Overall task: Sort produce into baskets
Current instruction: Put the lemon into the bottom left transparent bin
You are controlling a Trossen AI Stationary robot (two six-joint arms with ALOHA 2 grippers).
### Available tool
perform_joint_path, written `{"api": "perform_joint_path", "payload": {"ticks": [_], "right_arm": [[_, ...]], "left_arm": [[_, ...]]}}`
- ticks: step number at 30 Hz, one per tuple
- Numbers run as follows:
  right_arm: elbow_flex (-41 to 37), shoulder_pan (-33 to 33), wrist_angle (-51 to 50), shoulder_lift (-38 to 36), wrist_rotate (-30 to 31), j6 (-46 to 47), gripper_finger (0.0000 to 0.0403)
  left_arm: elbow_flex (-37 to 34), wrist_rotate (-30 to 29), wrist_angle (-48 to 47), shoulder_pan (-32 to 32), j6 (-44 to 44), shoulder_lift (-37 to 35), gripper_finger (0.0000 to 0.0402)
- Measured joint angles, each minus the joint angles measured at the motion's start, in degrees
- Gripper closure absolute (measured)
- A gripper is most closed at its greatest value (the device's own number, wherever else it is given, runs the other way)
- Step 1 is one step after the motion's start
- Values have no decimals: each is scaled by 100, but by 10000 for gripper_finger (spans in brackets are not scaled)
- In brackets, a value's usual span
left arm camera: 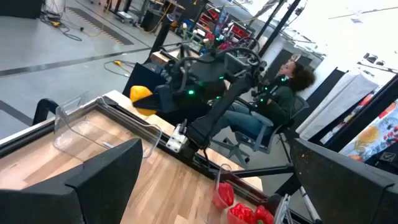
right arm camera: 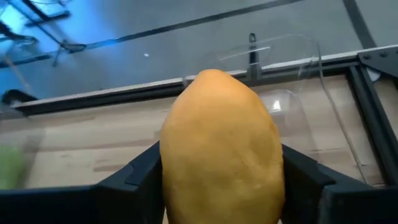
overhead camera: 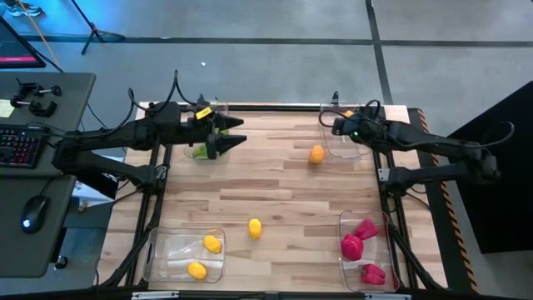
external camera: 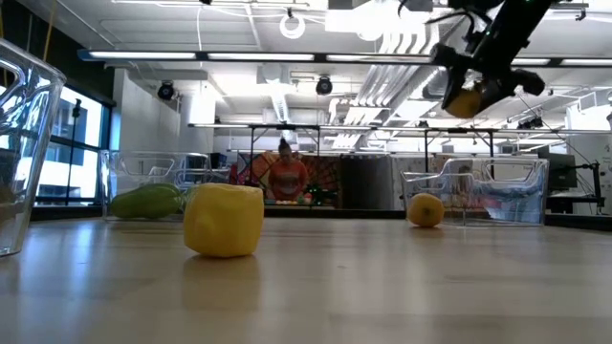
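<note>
Above the far-right basket (overhead camera: 350,133), right gripper (right arm camera: 219,186) clamped an orange fruit (right arm camera: 219,149); placing step, release presumably next; left gripper (overhead camera: 231,133), parted and empty, waited far left

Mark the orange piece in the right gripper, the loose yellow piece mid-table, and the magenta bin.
orange piece (right arm camera: 221,152): right wrist view, middle of its rounded face between the fingers.
loose yellow piece (overhead camera: 255,228): high view, its centre on bare table.
magenta bin (overhead camera: 343,223): high view, its clear rim at a corner.
</note>
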Motion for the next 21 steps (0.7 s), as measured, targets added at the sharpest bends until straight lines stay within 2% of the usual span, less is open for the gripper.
{"api": "perform_joint_path", "payload": {"ticks": [7,15,21], "right_arm": [[0,-484,-130,697,-645,-285,177],[0,-536,-323,1488,-731,-906,174],[0,-674,-1225,1650,-674,-512,174]], "left_arm": [[0,2,-22,-2,-239,-6,7],[0,160,-46,-17,-252,-6,7],[0,232,-191,-17,-254,-6,7]]}}
